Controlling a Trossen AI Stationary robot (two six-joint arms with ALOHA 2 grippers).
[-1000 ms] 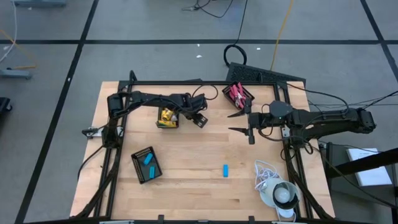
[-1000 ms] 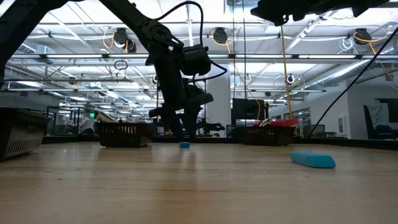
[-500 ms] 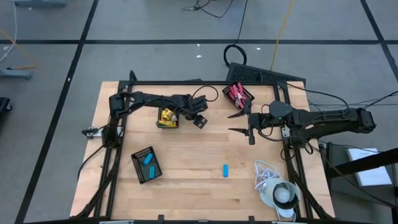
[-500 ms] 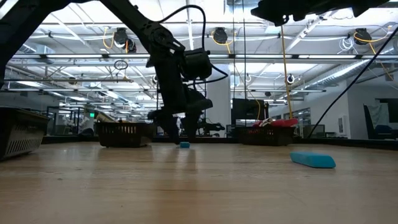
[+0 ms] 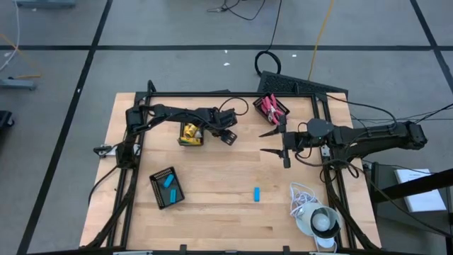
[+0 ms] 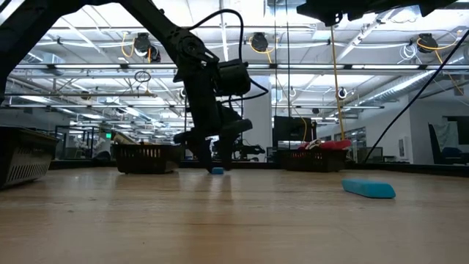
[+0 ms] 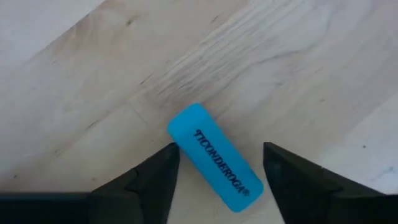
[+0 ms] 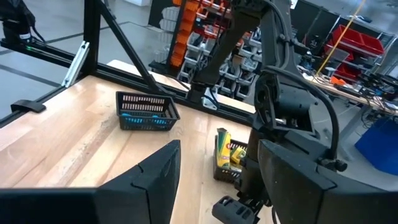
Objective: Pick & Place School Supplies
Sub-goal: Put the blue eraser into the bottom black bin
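Note:
My left gripper (image 7: 221, 154) (image 6: 217, 160) points down at the table, open, one finger on each side of a light-blue eraser (image 7: 214, 167) (image 6: 217, 171) that lies flat on the wood; I see no touch. A second blue eraser (image 5: 257, 193) (image 6: 368, 189) lies on the table nearer the front. My right gripper (image 5: 270, 141) (image 8: 217, 149) hovers open near the table's right side, holding nothing. Yellow pieces sit in a black tray (image 5: 189, 134), blue erasers in another tray (image 5: 168, 188), and red-handled pliers in a third tray (image 5: 270, 108).
A white cord with a round grey-white object (image 5: 316, 218) lies at the near right corner. A black frame (image 5: 212, 94) runs around the table edges. Bare wood (image 5: 226, 170) spreads between the trays and the loose eraser.
My left gripper has sunk a little toward the blue eraser under it and has stayed open. The eraser has not moved.

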